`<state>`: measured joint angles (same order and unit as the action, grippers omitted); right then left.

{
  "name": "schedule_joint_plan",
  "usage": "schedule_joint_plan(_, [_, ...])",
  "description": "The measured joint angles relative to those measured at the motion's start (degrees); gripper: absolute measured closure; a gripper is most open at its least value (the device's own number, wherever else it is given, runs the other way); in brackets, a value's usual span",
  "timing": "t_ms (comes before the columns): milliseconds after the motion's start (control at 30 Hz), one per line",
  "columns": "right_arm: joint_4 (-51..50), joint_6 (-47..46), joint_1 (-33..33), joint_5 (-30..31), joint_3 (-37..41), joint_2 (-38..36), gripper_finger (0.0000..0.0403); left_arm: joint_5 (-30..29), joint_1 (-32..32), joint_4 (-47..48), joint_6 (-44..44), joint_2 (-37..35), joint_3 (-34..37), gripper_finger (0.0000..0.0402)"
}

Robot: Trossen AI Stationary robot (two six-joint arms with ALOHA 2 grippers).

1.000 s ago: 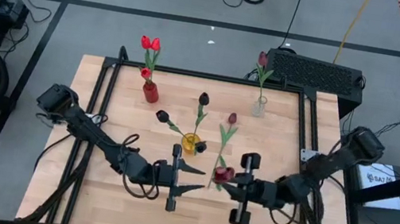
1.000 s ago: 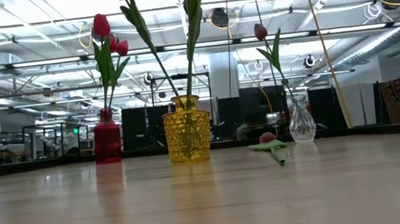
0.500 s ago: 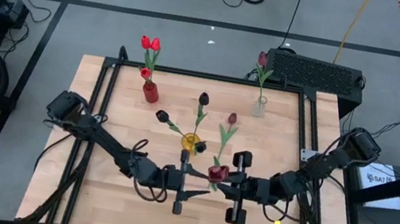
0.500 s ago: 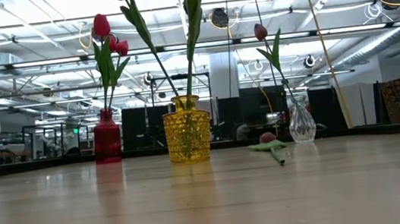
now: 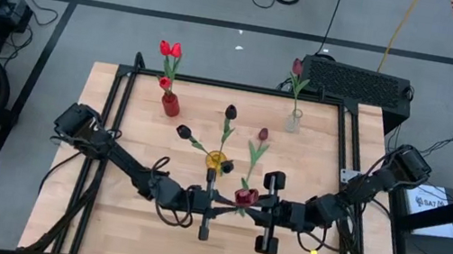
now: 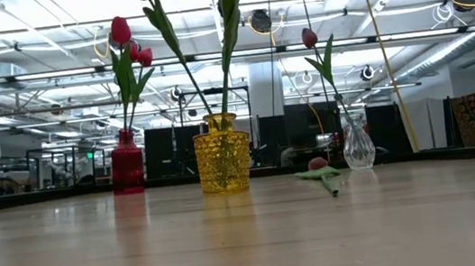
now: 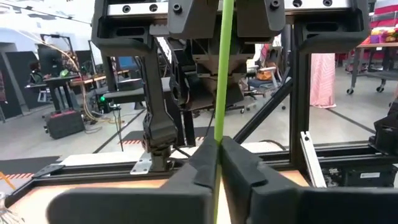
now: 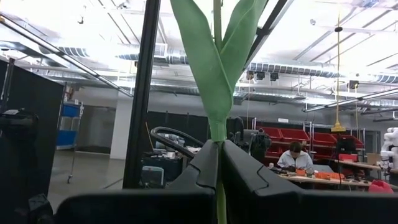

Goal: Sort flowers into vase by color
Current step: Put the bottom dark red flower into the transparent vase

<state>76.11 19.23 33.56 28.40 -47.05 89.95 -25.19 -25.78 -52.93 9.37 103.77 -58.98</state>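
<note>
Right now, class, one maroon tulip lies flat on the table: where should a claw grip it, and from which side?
Grip the lying tulip on its stem, below the head, coming from straight above with the jaws across it: it lies flat, and the soft head would likely crush. Both claws are busy, though: the left claw and right claw are shut on the held tulip.
</note>
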Motion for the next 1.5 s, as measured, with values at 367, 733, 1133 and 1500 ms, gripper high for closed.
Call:
schedule_joint_plan(367, [-3.36, 0.53, 2.45, 6.94, 0.00, -1.81, 0.0325, -0.02, -0.35, 3.13, 0.22, -0.44, -0.07, 0.0387])
schedule_joint_plan(733, [-30.13, -15.26, 6.36, 12.24, -0.02, -12.30, 0.0220, -0.07, -0.21, 11.00, -1.49, -0.44, -0.04, 0.0387])
schedule_joint_plan(1133, [-36.23, -18.85, 5.07, 12.07, -0.02, -14.23, 0.0240, 0.57, 0.81, 13.15, -2.66, -0.46, -0.02, 0.0387])
schedule_joint_plan(1500, [-43.55, -19.68, 5.20, 13.38, -0.02, -18.36, 0.0390, -0.73, 0.79, 13.07, -7.50, -0.57, 0.00, 0.0378])
